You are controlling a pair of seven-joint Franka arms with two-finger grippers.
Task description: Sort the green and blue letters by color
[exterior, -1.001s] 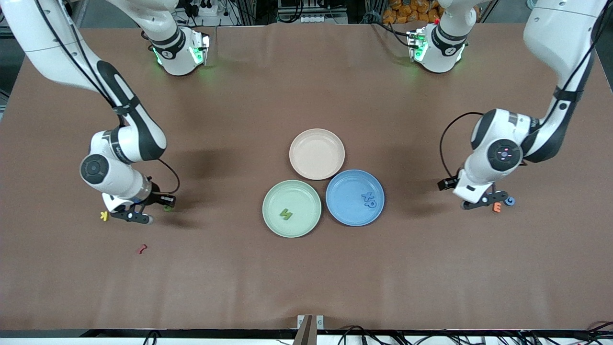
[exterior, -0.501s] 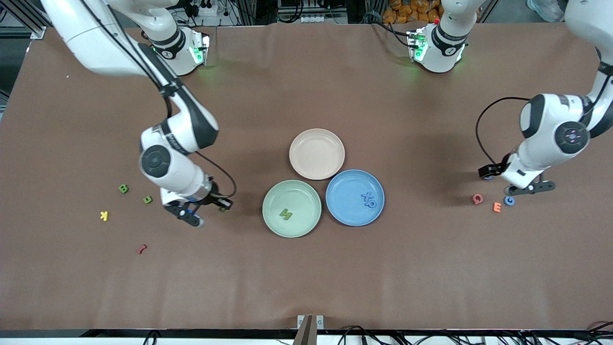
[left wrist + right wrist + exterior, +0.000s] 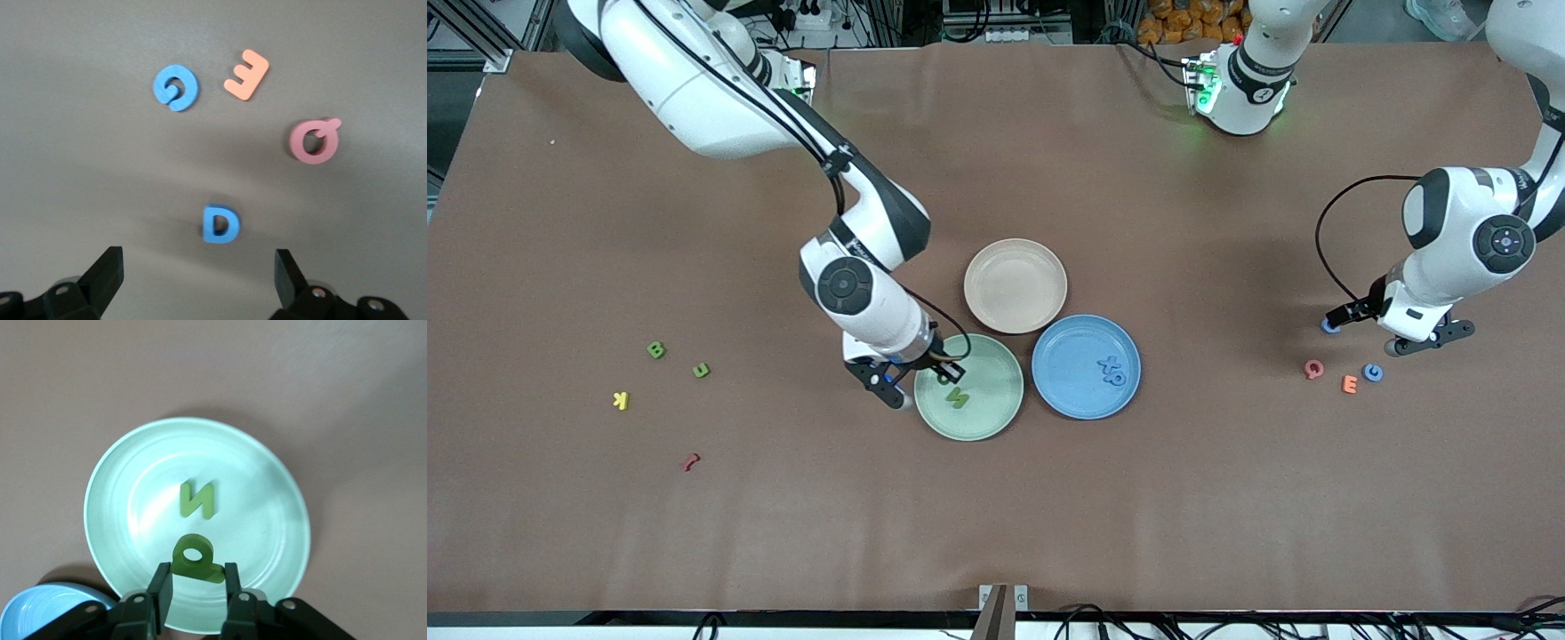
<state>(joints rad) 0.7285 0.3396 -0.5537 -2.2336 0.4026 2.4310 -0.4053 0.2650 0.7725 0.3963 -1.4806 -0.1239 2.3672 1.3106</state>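
Grip on the right arm: what was it pinching?

— The right gripper (image 3: pixel 195 577) had its two fingers pressed on a leaf-green holed letter (image 3: pixel 193 559), a chunky little piece with one round eye. Which letter it was, I could not tell. It hung over the green plate (image 3: pixel 996 418), near the rim at about ten o'clock.

And in that plate?

— A green N (image 3: pixel 197 500), thick and blocky, lay flat near the middle. The blue plate (image 3: pixel 1067 382) touched the green one at its three o'clock side. It carried a blue X and one more blue letter (image 3: pixel 1112 366) close together, toward its three o'clock rim. A beige plate (image 3: pixel 1015 285) sat at twelve o'clock of the pair.

The remaining greens?

— A green B (image 3: pixel 656 350) and another green letter (image 3: pixel 701 370) lay on the table toward the right arm's end, at nine o'clock of the green plate. A yellow Y (image 3: pixel 621 400) and a dark-red piece (image 3: pixel 690 461) lay near them.

The left arm?

— The left gripper (image 3: pixel 198 267) hovered with its fingers spread wide over the blue D (image 3: pixel 220 224). The blue G (image 3: pixel 175 87) lay beside an orange E (image 3: pixel 246 74), with a pink Q (image 3: pixel 315 141) nearby.
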